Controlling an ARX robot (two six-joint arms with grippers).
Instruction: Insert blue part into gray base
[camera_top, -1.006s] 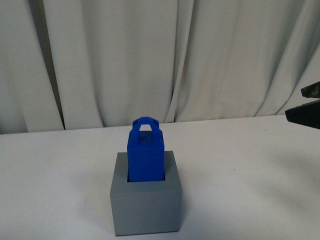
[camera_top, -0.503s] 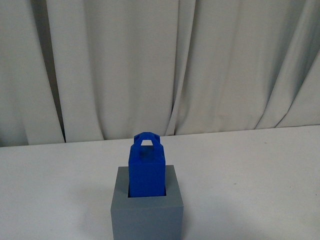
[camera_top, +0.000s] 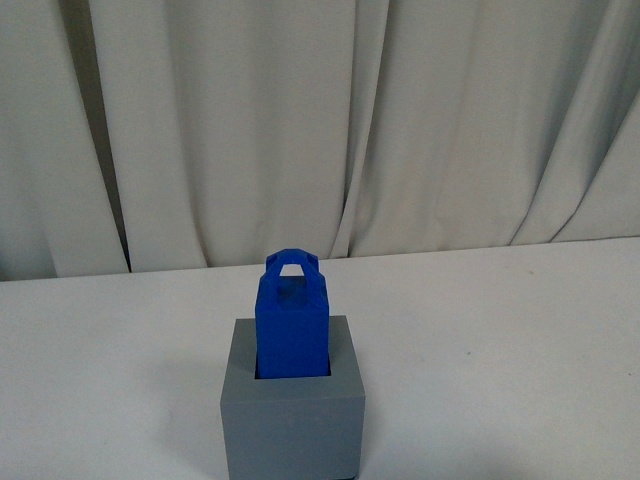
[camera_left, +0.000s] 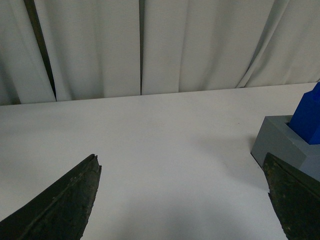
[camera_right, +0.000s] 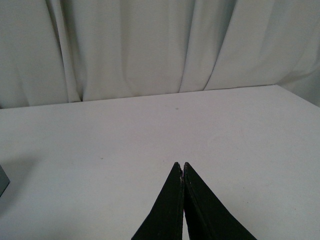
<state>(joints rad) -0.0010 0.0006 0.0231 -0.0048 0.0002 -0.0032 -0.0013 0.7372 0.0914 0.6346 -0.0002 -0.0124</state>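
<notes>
The blue part (camera_top: 291, 325) is a bright, smooth plastic prism with flat sides, bevelled upper edges and a small looped handle on top with a see-through opening. It stands upright, its long axis vertical and the handle pointing straight up, with its lower end sunk in the square recess of the gray base (camera_top: 292, 423). The base is a matte gray plastic cube, wider than the part, so a rim of gray shows on either side of the blue body. It sits on the white surface (camera_top: 500, 340) at the near middle of the front view, with pale, softly folded curtains (camera_top: 350, 130) hanging behind. Neither arm appears in the front view. In the left wrist view, the left gripper (camera_left: 182, 197) has its two dark, rough-looking fingers (camera_left: 60, 207) spread wide apart with nothing between them, and the base (camera_left: 277, 142) and the part (camera_left: 307, 117) show near one finger. In the right wrist view, the right gripper (camera_right: 182, 167) has its black, tapering fingers pressed together tip to tip, holding nothing, above bare surface well apart from the base.
</notes>
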